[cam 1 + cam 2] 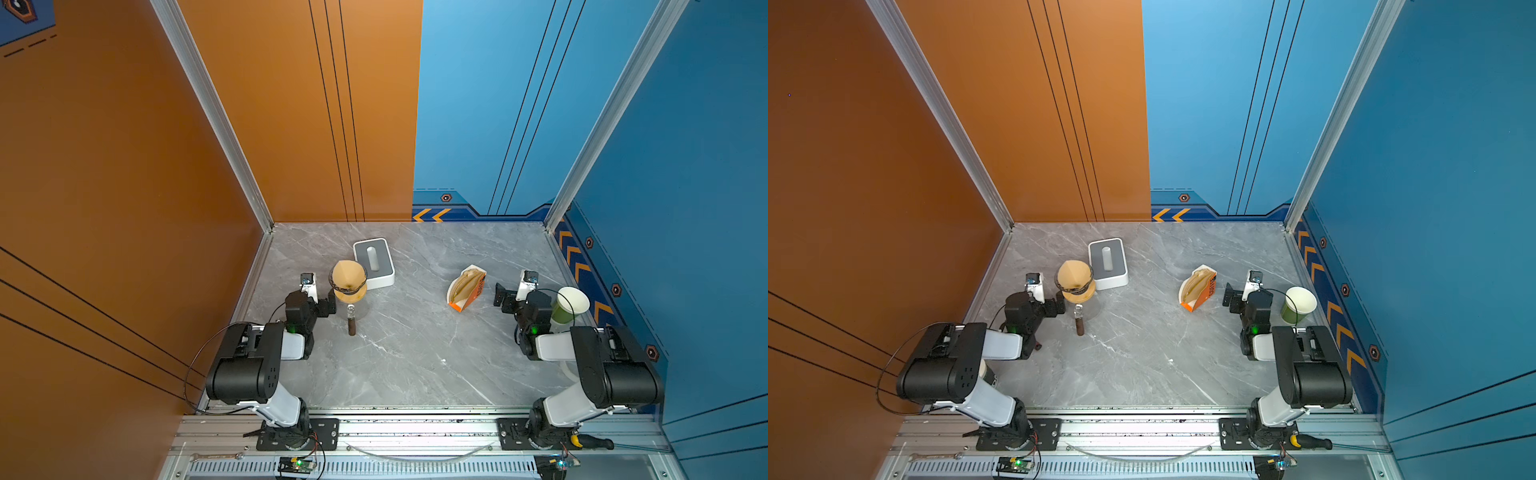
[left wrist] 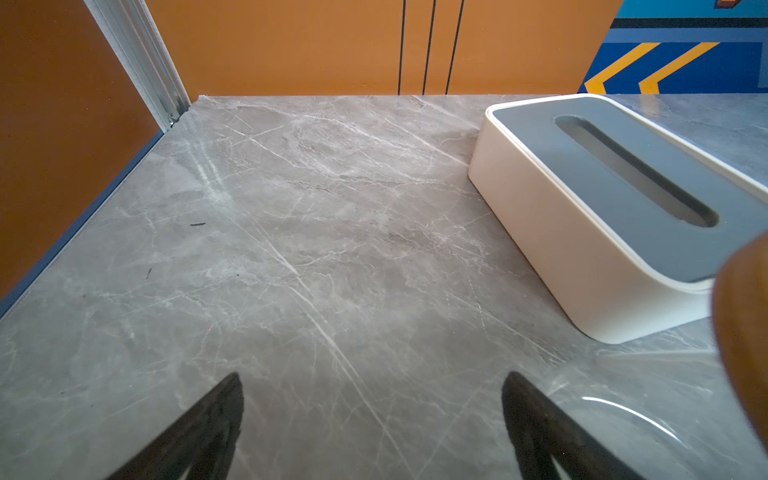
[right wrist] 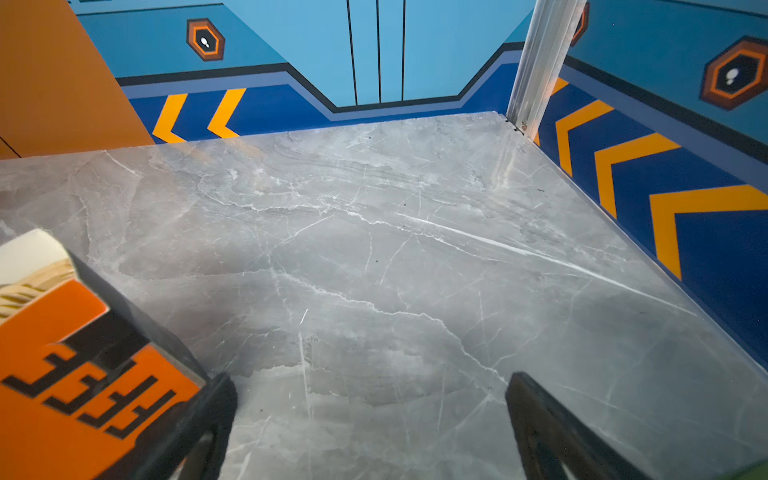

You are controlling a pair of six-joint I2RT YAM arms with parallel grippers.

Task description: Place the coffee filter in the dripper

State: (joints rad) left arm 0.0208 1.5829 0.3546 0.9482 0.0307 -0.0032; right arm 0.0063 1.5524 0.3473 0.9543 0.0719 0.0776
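While the left hand (image 2: 372,384) and right hand (image 3: 370,382) gape wide and empty, the coffee filter (image 1: 347,273) sits in the dripper (image 1: 338,288) on the left of the surface (image 1: 415,340) | left hand just beside the dripper, right hand well apart | likely step: draw the left hand clear slowly, without brushing the loose paper.

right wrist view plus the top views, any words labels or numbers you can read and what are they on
"FFEE": black letters on the orange face of the filter box, upside down, rest not in view.
Lettering on that box in both top views: too small to read.
Marking on the wrench: too blurred.
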